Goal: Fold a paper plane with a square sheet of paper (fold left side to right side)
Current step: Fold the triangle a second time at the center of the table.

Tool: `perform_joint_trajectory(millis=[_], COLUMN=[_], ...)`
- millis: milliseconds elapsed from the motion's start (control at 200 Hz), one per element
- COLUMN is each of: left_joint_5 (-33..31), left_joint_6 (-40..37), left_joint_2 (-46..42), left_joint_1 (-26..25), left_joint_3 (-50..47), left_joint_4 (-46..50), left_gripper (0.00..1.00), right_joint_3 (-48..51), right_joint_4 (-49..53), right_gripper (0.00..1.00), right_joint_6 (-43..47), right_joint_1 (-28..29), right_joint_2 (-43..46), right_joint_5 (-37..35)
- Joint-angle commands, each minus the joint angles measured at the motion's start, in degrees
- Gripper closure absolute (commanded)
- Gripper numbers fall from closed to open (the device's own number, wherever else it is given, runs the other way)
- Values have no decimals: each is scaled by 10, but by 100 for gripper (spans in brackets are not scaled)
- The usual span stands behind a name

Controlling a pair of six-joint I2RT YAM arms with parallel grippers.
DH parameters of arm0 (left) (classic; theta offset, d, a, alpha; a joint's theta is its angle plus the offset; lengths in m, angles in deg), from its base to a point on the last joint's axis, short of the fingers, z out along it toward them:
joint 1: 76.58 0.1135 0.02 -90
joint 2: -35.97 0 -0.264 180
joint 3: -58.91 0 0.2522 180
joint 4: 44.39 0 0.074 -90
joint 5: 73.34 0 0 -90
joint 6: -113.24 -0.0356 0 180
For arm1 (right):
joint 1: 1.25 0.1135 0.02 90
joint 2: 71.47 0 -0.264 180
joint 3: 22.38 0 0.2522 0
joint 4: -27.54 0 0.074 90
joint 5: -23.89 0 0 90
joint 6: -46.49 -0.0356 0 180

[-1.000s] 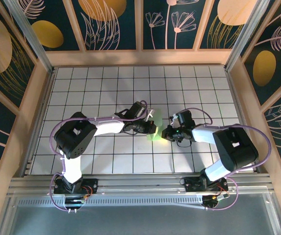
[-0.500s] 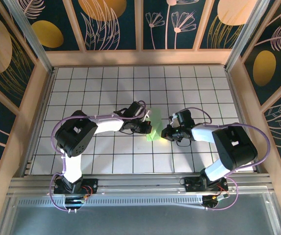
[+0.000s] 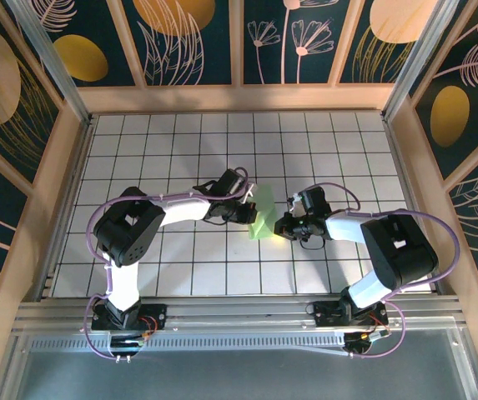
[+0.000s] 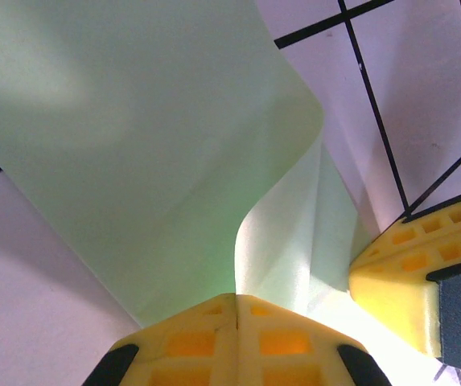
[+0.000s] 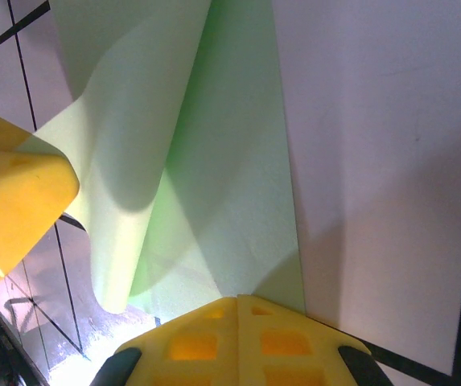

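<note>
Top external view is showing me the left hand (image 3: 249,215) reaching in at the middle of the bench (image 3: 138,150) and touching the square sheet of paper (image 3: 264,218), which is lying partly folded between the two hands. Through the left wrist camera I am seeing that hand's fingers (image 4: 190,342) pressed fully together, pinching a raised flap of the sheet that is curling up and over. Further right, the right hand (image 3: 284,227) is meeting the sheet's other edge. Its fingers (image 5: 286,342) are likewise closed tight, with the tips sitting on the flat lower layer, and I am not able to tell whether they are pinching it or only pinning it.

I am judging the main risk to be a skewed crease: if the lower layer is sliding while the flap is being carried over, the edges will not be lining up. The hands are also working very near each other, so a bump or a torn sheet is worrying me.
</note>
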Motion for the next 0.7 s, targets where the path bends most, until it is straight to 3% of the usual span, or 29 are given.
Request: perform_joint_trajectory(millis=[0,696], left_joint_5=[-15,-42], left_joint_6=[-22,-35], left_joint_2=[14,30], left_joint_1=[4,4], left_joint_3=[20,37], left_joint_4=[29,40], left_gripper=[100,100], right_joint_3=[4,7], right_joint_4=[50,50], right_gripper=[100,100], right_joint_6=[15,16], right_joint_1=[4,4], right_joint_2=[-27,-26], right_joint_5=[-31,-29])
